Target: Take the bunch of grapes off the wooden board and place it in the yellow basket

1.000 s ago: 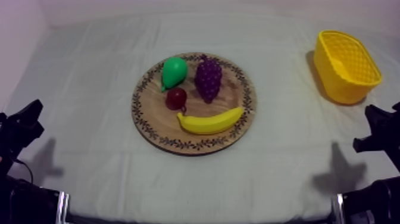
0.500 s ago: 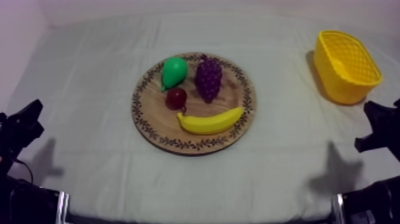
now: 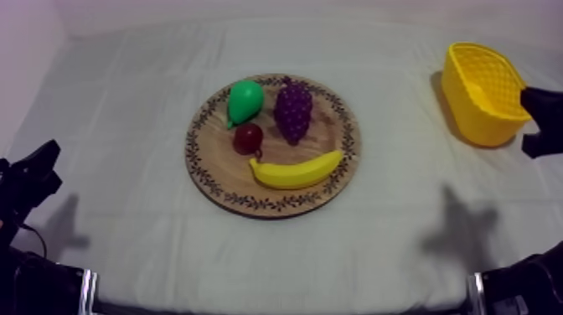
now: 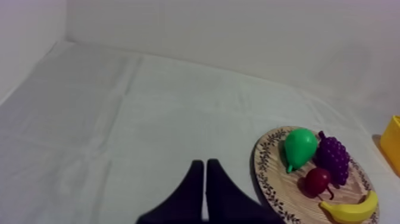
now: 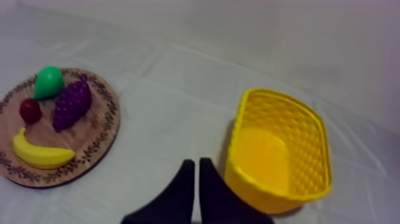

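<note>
Currently the bunch of grapes [image 3: 293, 111] lies on the far side of the wooden board [image 3: 219, 159], just right of the pear [image 3: 245, 100]; not yet picked. Right gripper [image 5: 195, 162] hangs beside the yellow basket [image 3: 469, 117], fingers together in a narrow wedge, holding nothing. Left gripper [image 4: 203, 162] is likewise closed and empty, low at left. Judgement: the right arm shares the basket's side, so it suits the transfer; its fingers must spread first.

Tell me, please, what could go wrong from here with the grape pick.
The purple bunch of grapes lies close beside the green pear and small red fruit on the round wooden board; a grasp may knock them. The shut right gripper, near the yellow basket, might bump it.
</note>
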Motion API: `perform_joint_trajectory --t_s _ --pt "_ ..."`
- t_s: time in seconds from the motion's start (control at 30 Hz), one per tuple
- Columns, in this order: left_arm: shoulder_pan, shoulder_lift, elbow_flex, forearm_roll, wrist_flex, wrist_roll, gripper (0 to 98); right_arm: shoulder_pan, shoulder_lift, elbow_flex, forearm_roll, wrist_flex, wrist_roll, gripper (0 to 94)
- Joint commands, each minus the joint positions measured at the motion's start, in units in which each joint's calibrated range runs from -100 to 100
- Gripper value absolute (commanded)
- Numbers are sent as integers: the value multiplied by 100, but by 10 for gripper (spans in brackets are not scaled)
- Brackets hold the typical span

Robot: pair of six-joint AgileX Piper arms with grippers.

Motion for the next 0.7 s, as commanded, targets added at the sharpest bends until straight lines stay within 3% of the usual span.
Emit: perform_joint_trajectory --t_s 0.0,0.67 --pt "-2 0 -2 1 0 -2 1 -269 437 -576 186 122 -285 4" --pt "-2 0 -2 1 0 0 1 -1832 3190 -3723 995 1878 -1399 3"
